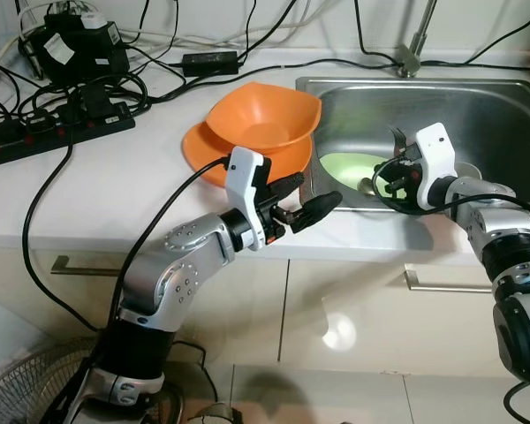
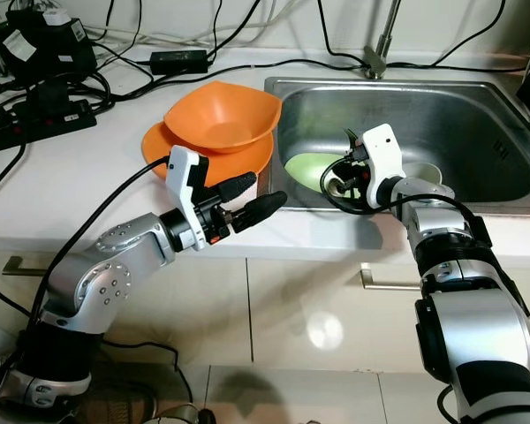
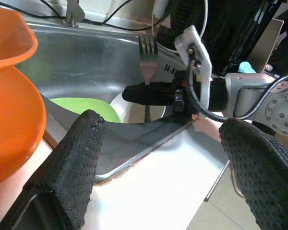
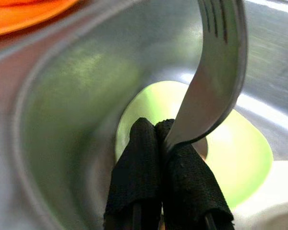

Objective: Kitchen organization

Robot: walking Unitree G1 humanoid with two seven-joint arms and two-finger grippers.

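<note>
The steel sink [image 1: 477, 115] is smooth and shiny, set into the white counter [image 1: 115, 190]. Over its near left part the right hand [image 4: 165, 143] has its knobbly black fingers pinched tight on a metal fork [image 3: 147, 57], tines up. A pale green plate [image 1: 353, 166] lies in the sink, partly hidden. Left of the sink sit stacked glossy orange bowls [image 1: 261, 119]. The left hand [image 1: 302, 201] hovers over the counter edge, fingers spread, holding nothing.
</note>
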